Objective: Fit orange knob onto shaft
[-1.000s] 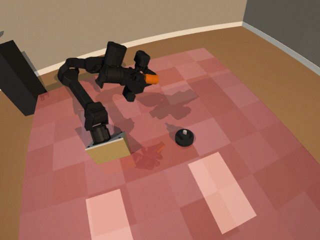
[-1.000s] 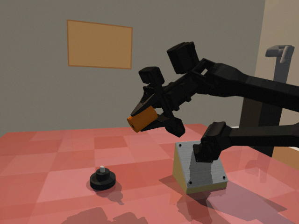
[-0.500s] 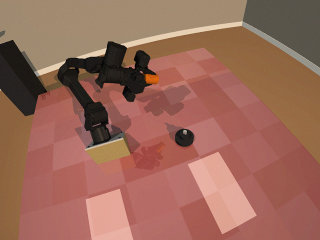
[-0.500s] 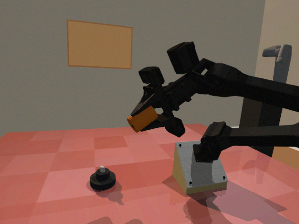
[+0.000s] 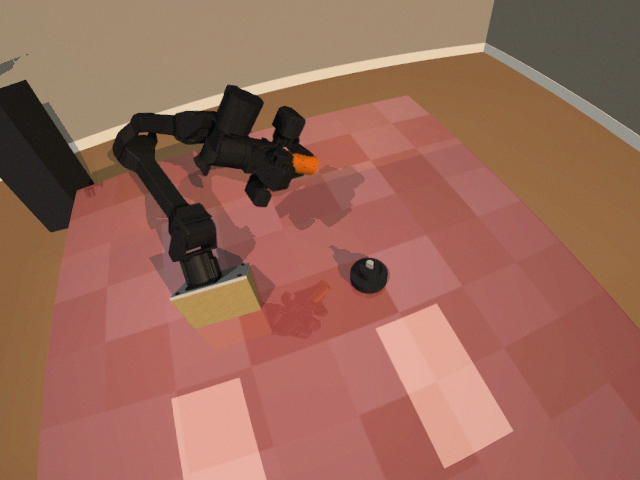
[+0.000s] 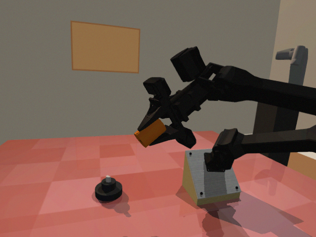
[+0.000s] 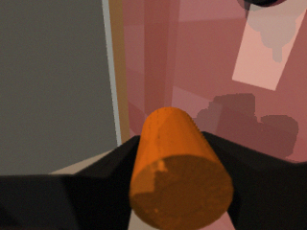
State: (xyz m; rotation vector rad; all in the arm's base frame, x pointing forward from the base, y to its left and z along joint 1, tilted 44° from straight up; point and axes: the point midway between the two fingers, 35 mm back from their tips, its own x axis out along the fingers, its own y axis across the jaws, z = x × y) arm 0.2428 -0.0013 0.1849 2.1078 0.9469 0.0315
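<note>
Round pedestal (image 5: 368, 283) (image 6: 108, 195) (image 7: 265, 1) on the tabletop (image 5: 310, 413) (image 6: 76, 217) (image 7: 201, 53), well apart from the arm's wedge-shaped base (image 5: 219, 304) (image 6: 190, 176), shaft (image 5: 369, 264) (image 6: 108, 178) upright on top.

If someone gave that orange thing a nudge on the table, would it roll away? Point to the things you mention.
Likely yes on its side: the orange knob (image 5: 306, 164) (image 6: 151, 132) (image 7: 179, 165) looks round and fairly smooth. It seems stiff too, showing no visible squashing between the fingers.

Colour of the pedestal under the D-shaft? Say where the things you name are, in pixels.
The round pedestal (image 5: 368, 285) (image 6: 108, 195) is black, both tiers; the exterior view shows it best.
</note>
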